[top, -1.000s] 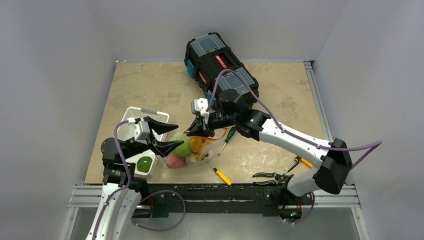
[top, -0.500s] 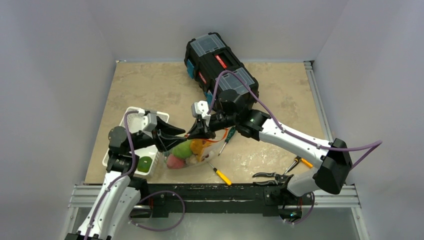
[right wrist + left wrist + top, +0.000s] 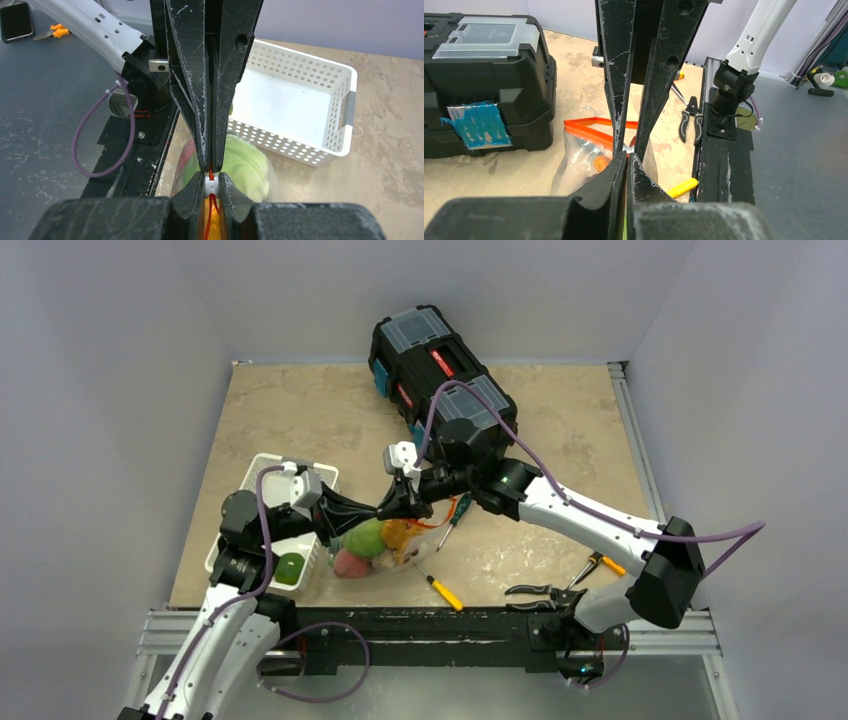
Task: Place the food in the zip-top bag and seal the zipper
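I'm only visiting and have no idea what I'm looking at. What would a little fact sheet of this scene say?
Left gripper: shut on the zipper, beside the tab
Right gripper: shut on the white tab
Zip-top bag: mouth partly open; cabbage, peach and carrot inside
Basket: one green round fruit inside
Nearby: black toolbox, screwdrivers, pliers

The left arm point(image 3: 228, 625) rises from its base and bends rightward at the elbow. Its left tool point(image 3: 372, 512) lies level with the jaws pressed together; whether anything thin sits between them is hard to tell. The right arm point(image 3: 590, 522) reaches leftward, and its right tool point(image 3: 386, 507) meets the left one tip to tip, jaws pinched on the zipper point(image 3: 210, 185) tab.
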